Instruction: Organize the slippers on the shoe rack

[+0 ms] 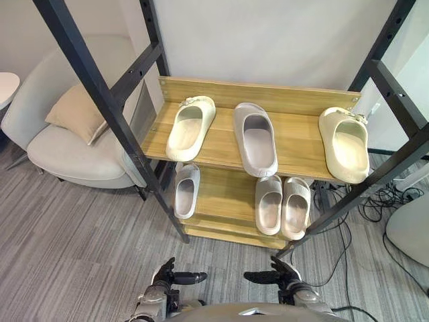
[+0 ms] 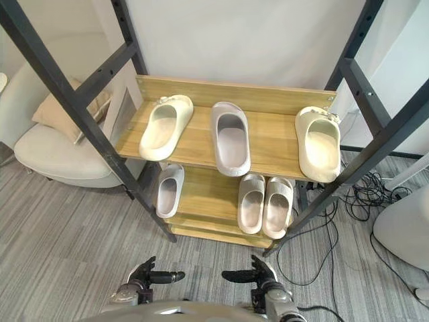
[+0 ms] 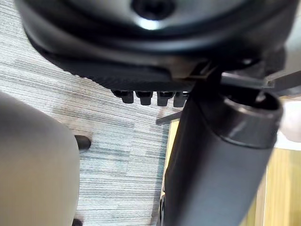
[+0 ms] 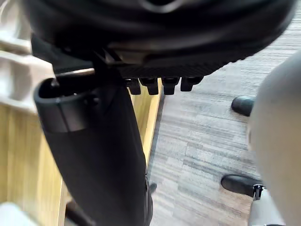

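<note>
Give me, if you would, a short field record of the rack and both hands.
top shelf: left cream slipper, grey slipper in the middle, right cream slipper
lower shelf: single slipper at left, pair at right
left hand: open, empty, short of the rack
right hand: the same
left of rack: armchair with cushion

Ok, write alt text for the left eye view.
A wooden rack holds six slippers: on top a cream one, a grey one and another cream; below, a grey single and a grey pair. The left hand and right hand hover open before it.
</note>
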{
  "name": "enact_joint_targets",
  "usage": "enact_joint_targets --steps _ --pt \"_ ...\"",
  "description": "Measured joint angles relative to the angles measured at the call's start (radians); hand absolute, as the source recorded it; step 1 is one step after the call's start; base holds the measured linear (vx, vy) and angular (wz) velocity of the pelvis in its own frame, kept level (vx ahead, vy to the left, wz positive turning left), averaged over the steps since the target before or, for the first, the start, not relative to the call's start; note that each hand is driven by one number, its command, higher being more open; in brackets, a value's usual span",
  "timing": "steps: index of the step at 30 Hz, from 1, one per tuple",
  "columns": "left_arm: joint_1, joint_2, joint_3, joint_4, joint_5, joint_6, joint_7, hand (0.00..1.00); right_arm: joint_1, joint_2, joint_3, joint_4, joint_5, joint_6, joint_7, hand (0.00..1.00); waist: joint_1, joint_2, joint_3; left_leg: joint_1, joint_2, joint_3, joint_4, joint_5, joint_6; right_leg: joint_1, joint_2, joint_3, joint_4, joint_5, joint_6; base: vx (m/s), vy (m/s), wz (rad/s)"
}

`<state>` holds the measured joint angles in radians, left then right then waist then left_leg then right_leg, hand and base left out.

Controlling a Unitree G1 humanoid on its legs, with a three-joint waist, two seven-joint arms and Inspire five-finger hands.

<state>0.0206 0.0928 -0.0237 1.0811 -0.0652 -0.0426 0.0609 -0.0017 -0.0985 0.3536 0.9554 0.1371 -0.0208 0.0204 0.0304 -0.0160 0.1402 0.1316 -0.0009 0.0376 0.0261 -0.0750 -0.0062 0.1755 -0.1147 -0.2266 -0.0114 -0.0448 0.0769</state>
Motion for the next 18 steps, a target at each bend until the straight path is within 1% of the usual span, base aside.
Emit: enact_joint_targets --steps 1,3,7,8,9,11,16,18 --pt "0.000 0.000 0.000 -0.001 0.000 0.000 0.001 1.00 -0.006 0.001 0.020 -0.009 -0.001 0.000 0.006 1.00 0.002 0.000 0.000 -0.001 0.000 -0.001 -0.001 0.003 0.000 0.000 0.001 -0.001 -0.002 0.002 -0.001 -0.06 -0.068 0.10" --pt "-0.001 -0.001 0.000 -0.006 0.000 0.000 0.004 1.00 -0.026 0.011 0.107 -0.063 -0.002 0.001 0.036 1.00 0.011 -0.002 0.001 -0.003 0.001 -0.003 -0.007 0.014 0.000 -0.001 0.003 -0.003 -0.010 0.011 -0.002 -0.05 -0.032 0.04" --pt "-0.003 0.000 0.000 -0.020 0.015 -0.001 0.017 1.00 -0.034 0.017 0.228 -0.204 0.004 0.000 0.097 1.00 0.020 -0.011 0.006 -0.011 0.002 -0.019 -0.010 0.027 -0.001 -0.006 0.004 -0.015 -0.010 0.021 -0.003 -0.07 -0.018 0.09" --pt "-0.004 0.000 0.000 -0.020 0.021 -0.001 0.021 1.00 -0.037 0.009 0.268 -0.253 0.022 0.001 0.113 1.00 0.022 -0.013 0.005 -0.011 0.002 -0.019 -0.022 0.037 0.000 -0.014 0.004 -0.013 -0.009 0.025 -0.003 -0.09 -0.002 -0.01" --pt "-0.004 0.000 0.000 -0.020 0.021 -0.001 0.021 1.00 -0.037 0.007 0.274 -0.262 0.023 0.001 0.115 1.00 0.022 -0.013 0.004 -0.011 0.002 -0.019 -0.025 0.039 0.001 -0.016 0.004 -0.013 -0.009 0.026 -0.004 -0.09 0.004 -0.02" --pt "-0.007 0.003 0.000 -0.020 0.039 -0.001 0.024 1.00 -0.040 -0.027 0.336 -0.379 0.037 0.001 0.143 1.00 0.023 -0.018 0.008 -0.012 0.003 -0.018 -0.040 0.051 0.000 -0.025 0.004 -0.010 -0.009 0.034 -0.003 -0.06 0.005 -0.03" --pt "-0.008 0.010 -0.005 -0.019 0.040 -0.002 0.027 1.00 -0.046 -0.110 0.378 -0.598 0.104 0.000 0.169 1.00 0.023 -0.021 0.009 -0.016 0.005 -0.012 -0.039 0.052 -0.002 -0.035 0.005 0.001 -0.005 0.037 -0.001 -0.02 0.000 -0.05" --pt "-0.009 0.016 -0.016 -0.017 0.041 -0.013 0.028 1.00 -0.051 -0.146 0.378 -0.738 0.159 -0.004 0.174 1.00 0.023 -0.018 0.011 -0.017 0.008 -0.007 -0.039 0.052 -0.003 -0.038 0.009 0.007 -0.007 0.037 -0.001 0.02 -0.014 -0.07"
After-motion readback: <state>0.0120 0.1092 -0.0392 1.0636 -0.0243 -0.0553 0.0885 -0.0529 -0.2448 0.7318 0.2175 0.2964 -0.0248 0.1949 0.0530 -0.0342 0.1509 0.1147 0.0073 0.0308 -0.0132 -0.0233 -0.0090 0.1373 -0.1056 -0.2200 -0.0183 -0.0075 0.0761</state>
